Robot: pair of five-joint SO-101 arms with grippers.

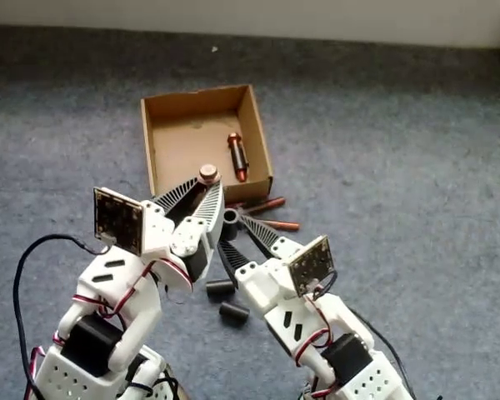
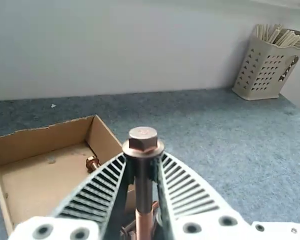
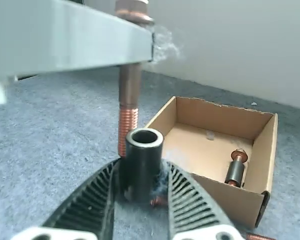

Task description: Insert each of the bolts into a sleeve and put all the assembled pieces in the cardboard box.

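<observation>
left claw (image 1: 208,180): closed on the bolt (image 1: 208,173) just under its head and held above the desk (image 1: 417,167) by the box's near wall. In its wrist view the claw (image 2: 143,161) is seen with both fingers pressed to the shank.
bolt: held upright, with the hexagonal head (image 2: 143,140) on top and the threaded end (image 3: 127,131) pointing down. The thread is seen just beside the sleeve's rim and not in the bore.
right claw (image 1: 230,230): closed narrowly around the sleeve (image 1: 231,221), which is gripped by its sides. In its wrist view the claw (image 3: 142,175) is seen well above the desk.
sleeve: black, held upright with the open bore (image 3: 142,138) facing up, just beside the bolt and close to the box's near corner.
box (image 1: 154,137): open cardboard, set on the desk beyond both claws.
assembled piece (image 1: 237,156): laid flat inside the box by one side wall, and also seen from the right wrist (image 3: 235,170).
loose bolts (image 1: 267,202): two are laid on the desk just outside the box's near wall, the second one (image 1: 281,225) nearer the right arm.
loose sleeves (image 1: 220,289): two are laid on the desk between the arms, one (image 1: 233,314) nearer the bases.
desk: covered in grey carpet-like material.
holder (image 2: 270,65): pale, perforated and filled with sticks, stood far off by the wall.
</observation>
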